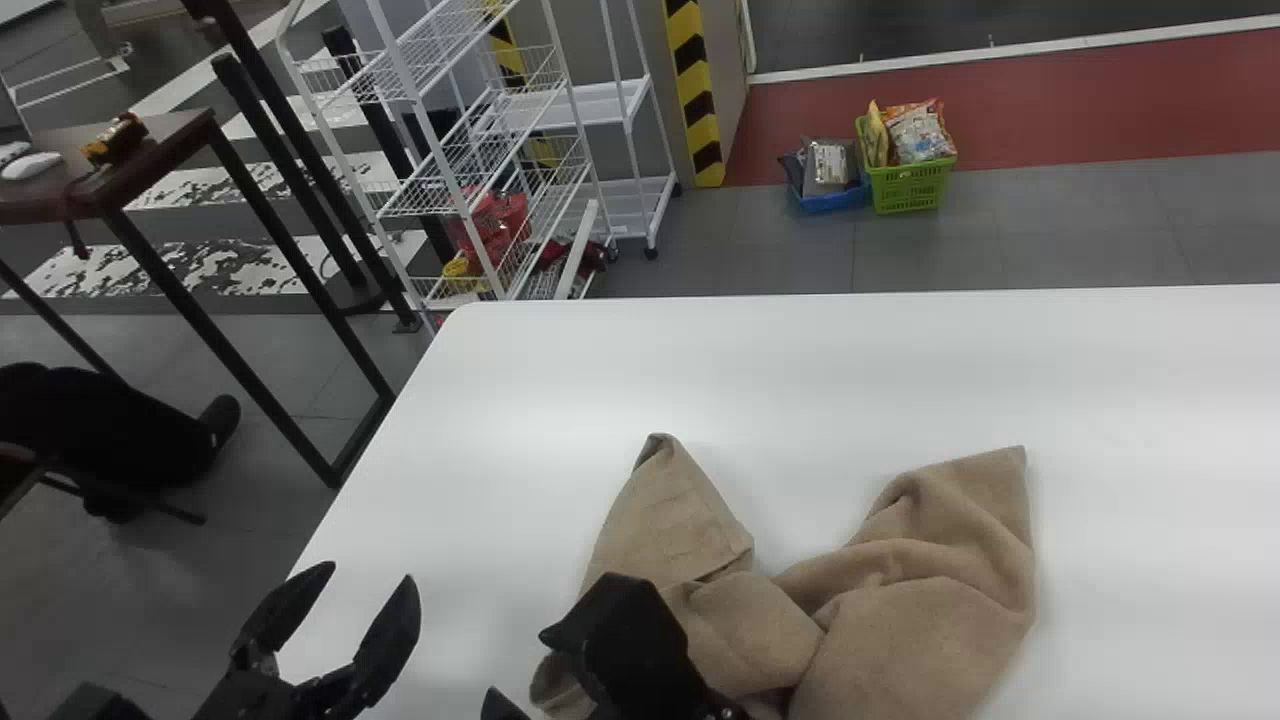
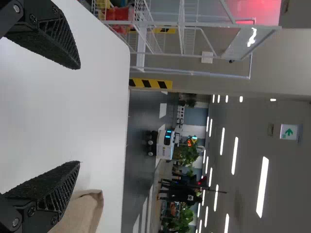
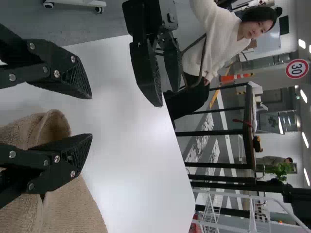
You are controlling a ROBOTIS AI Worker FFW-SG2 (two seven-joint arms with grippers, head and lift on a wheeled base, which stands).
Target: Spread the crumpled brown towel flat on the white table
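Brown towel point(image 1: 920, 620) lay in a rumpled heap on the white tabletop point(image 1: 800, 370)

The towel sat at the near part of the tabletop, bunched and twisted through its middle. Two flaps rose out of that knot, pointing away from the robot: a narrow one on the left, folded over to a peak, and a broader one on the right, rippled with soft creases and ending in a corner.

The left gripper point(image 1: 366, 578) was at the tabletop's left edge, well apart from the towel, its fingers point(image 1: 390, 640) spread wide with nothing between them. The right gripper point(image 1: 516, 663) was at the near left part of the towel, partly covering it in the head view. Its wrist view showed those fingers point(image 3: 68, 80) partly open and gripping nothing; one overlapped the cloth, though whether it touched could not be told.

Beyond the tabletop, a green basket point(image 1: 910, 188) with packets stood on the floor just beside a blue basket point(image 1: 832, 202). Farther left were a white wire rack point(image 1: 440, 190) and a dark desk point(image 1: 150, 150), with a black-and-yellow striped pillar point(image 1: 697, 90) behind.
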